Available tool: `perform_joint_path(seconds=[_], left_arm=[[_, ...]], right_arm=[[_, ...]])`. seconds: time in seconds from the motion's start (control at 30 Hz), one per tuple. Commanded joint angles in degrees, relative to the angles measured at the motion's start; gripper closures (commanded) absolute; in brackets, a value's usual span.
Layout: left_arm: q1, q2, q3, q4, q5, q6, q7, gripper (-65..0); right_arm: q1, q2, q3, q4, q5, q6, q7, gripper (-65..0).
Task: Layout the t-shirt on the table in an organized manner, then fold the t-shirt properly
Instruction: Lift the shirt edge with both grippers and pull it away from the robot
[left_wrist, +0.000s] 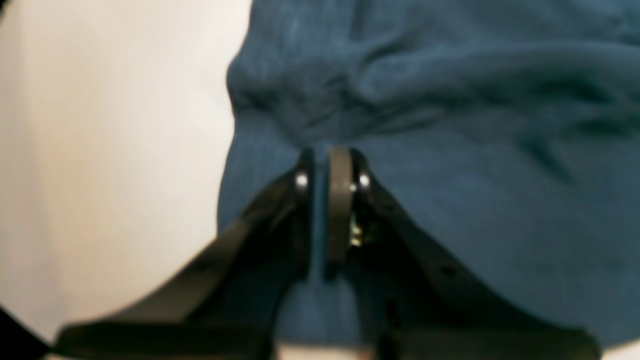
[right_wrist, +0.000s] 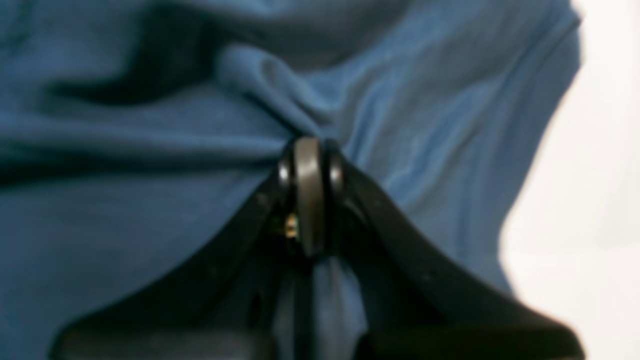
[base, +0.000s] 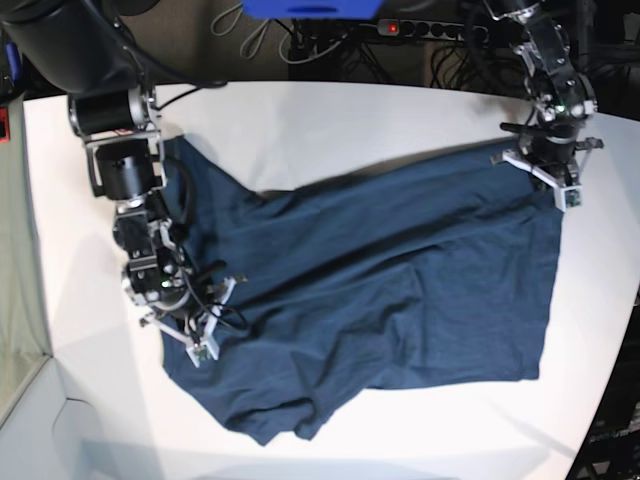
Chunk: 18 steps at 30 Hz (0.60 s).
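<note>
Across the middle of the white table (base: 330, 120), the t-shirt (base: 400, 290) lies spread but rumpled, its long axis running on a diagonal in the base view from my right end effector (base: 195, 335), low at that view's left, up to my left end effector (base: 545, 170) at the upper right. That stretched line between my two grips is what the next move depends on: the cloth lies inward of each end effector, toward the table's middle, so I judge that drawing the two apart along this axis would flatten the body.

The table is smooth, matte and curved at its edge, and far wider than the shirt. The shirt is dark navy, soft and limp; shallow creases run along its length, and the lower hem is bunched in folds near the front edge.

Right end effector (right_wrist: 310, 150): closed on a pinch of cloth beside the shirt's edge, with ridges fanning out from the jaws. Left end effector (left_wrist: 332, 160): closed likewise on a gathered fold close to the shirt's border, bare table just beside it. Neither arm is the nearer, as each holds its own end. Layout is under way; folding has not begun.
</note>
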<state>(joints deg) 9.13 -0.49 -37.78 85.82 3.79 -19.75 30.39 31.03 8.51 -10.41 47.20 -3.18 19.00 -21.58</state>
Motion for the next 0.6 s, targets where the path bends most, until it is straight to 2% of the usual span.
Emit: perform_joint_path(seconds=[0.0, 0.13, 0.2, 0.3, 0.37, 0.47, 0.57], left_arm=[[-1.6, -0.7, 0.0, -0.4, -0.5, -0.1, -1.6, -4.0], [-4.2, -0.8, 0.0, -6.0, -0.5, -0.1, -1.6, -4.0], [-5.2, -1.4, 0.0, -8.4, -0.5, -0.1, -1.7, -4.0], [-6.0, -2.0, 0.1, -10.4, -0.5, -0.1, -1.7, -4.0], [-6.2, -2.0, 0.1, -10.7, -0.5, -0.1, -1.7, -4.0], [-6.3, -2.1, 0.1, -10.6, -0.5, -0.1, -1.8, -4.0], [-6.4, -2.2, 0.1, -10.4, -0.5, -0.1, -1.8, -4.0]], right_arm=[[2.2, 1.4, 0.2, 3.7, 0.7, -0.4, 0.8, 0.0], [0.0, 2.2, 0.3, 16.3, 0.8, -0.4, -5.4, -0.2], [-2.0, 3.2, 0.3, 23.3, 0.8, -0.4, -9.8, -4.2], [-6.2, 3.8, 1.2, 32.1, 0.8, -0.3, -14.3, -13.5], [-9.7, 3.7, 2.6, 36.4, 0.7, -0.3, -15.6, -22.8], [-12.5, 3.7, 3.3, 36.5, 0.6, -0.3, -15.3, -34.4], [-13.8, 3.7, 3.2, 34.9, 0.6, -0.3, -15.1, -43.0]])
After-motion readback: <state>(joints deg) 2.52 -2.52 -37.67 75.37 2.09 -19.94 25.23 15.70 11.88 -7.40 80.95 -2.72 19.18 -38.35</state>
